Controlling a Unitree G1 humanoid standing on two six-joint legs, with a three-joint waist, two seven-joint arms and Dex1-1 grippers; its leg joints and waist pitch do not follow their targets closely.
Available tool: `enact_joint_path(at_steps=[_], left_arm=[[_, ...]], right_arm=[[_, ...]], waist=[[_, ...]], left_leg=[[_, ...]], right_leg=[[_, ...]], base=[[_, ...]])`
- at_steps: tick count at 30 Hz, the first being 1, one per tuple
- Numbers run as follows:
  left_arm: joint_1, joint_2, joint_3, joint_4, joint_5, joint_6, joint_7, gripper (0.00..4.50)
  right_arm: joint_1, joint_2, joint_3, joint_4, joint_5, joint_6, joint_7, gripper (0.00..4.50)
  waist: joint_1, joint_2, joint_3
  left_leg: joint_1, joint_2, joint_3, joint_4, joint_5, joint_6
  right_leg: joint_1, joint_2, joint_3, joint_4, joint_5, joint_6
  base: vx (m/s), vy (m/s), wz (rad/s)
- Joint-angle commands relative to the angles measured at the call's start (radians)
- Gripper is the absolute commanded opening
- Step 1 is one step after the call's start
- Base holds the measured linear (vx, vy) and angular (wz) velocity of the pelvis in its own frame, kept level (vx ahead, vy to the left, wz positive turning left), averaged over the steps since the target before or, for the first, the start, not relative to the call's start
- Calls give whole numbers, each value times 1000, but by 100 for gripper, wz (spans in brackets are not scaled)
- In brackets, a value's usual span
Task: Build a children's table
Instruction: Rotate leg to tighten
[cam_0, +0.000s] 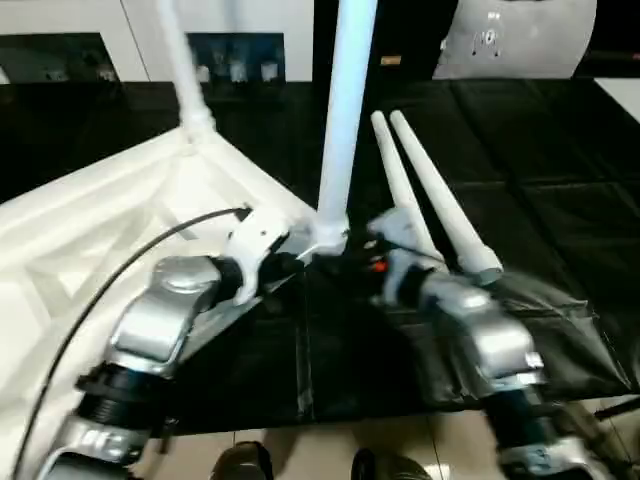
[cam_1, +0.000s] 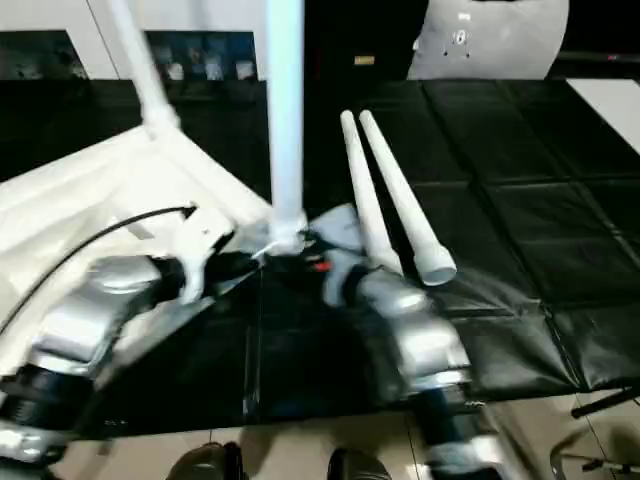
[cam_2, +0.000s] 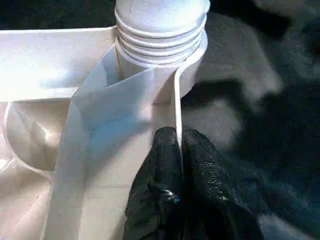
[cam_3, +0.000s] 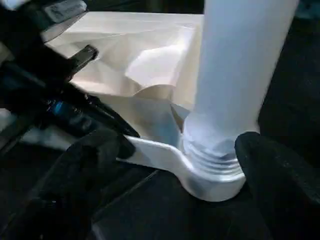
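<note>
— White tabletop (cam_0: 90, 220) lies underside up; why does the left gripper (cam_2: 179, 150) pinch its rim?
— To steady it, probably. The right gripper (cam_3: 175, 165), fingers apart, flanks the upright leg (cam_0: 345, 120) in its corner socket (cam_3: 212, 182).

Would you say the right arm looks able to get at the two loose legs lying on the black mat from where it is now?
Probably yes: the loose legs lie beside the right gripper, with bare mat between and nothing in the way. It would first have to leave the upright leg.
</note>
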Motion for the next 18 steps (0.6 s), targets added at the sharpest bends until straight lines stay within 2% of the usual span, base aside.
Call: enact_joint_path(at_steps=[1, 3, 7, 8, 10, 13, 14, 16, 18], left_arm=[[-10, 10, -26, -1, 5, -65, -49, 0], [-16, 24, -40, 24, 12, -145, -74, 0], [-27, 12, -33, 41, 9, -156, -43, 0], [-31, -12, -6, 39, -20, -140, -26, 0], [-24, -30, 21, 13, -54, -116, -22, 44], [-10, -37, 45, -10, -100, -97, -37, 76], [-2, -35, 54, -20, -110, -101, -35, 76], [4, -34, 60, -28, -116, -105, -31, 103], [16, -24, 77, -57, -129, -86, -30, 108]], right_arm=[[8, -8, 1, -27, 8, 11, 18, 445], [17, -25, -16, -49, 11, 7, 2, 445], [22, -30, -33, -62, 12, -13, -25, 445], [23, -23, -68, -87, 53, 21, -31, 445], [26, -24, -94, -115, 87, 53, -28, 450], [26, -20, -116, -133, 112, 69, -38, 450], [28, -9, -129, -145, 144, 88, -38, 450], [30, -1, -137, -154, 168, 102, -38, 450], [34, 12, -145, -168, 195, 109, -39, 450]], waist=[[0, 5, -69], [5, 4, -72], [8, 6, -80], [9, 5, -82], [9, 1, -85], [10, 0, -86], [9, -1, -85], [7, -2, -83], [5, -1, -84]], left_leg=[[26, 59, -22, -76, -207, 25], [26, 58, -21, -75, -191, 24], [24, 59, -21, -71, -155, 23], [22, 58, -20, -69, -137, 29], [19, 58, -20, -66, -109, 46], [15, 57, -20, -64, -97, 56], [15, 55, -19, -64, -105, 57], [14, 55, -19, -65, -121, 59], [15, 56, -20, -66, -130, 51]], right_leg=[[45, -92, 61, -82, -277, -173], [43, -90, 61, -81, -252, -175], [47, -90, 58, -67, -160, -201], [50, -90, 58, -64, -129, -208], [54, -90, 57, -58, -88, -218], [57, -93, 55, -57, -80, -232], [56, -91, 55, -59, -93, -233], [56, -92, 55, -64, -129, -223], [55, -91, 54, -65, -158, -213]], base=[[0, 0, 0], [0, 0, 0], [0, 0, 0], [0, 0, 0], [0, 0, 0], [0, 0, 0], [0, 0, 0], [0, 0, 0], [0, 0, 0]])
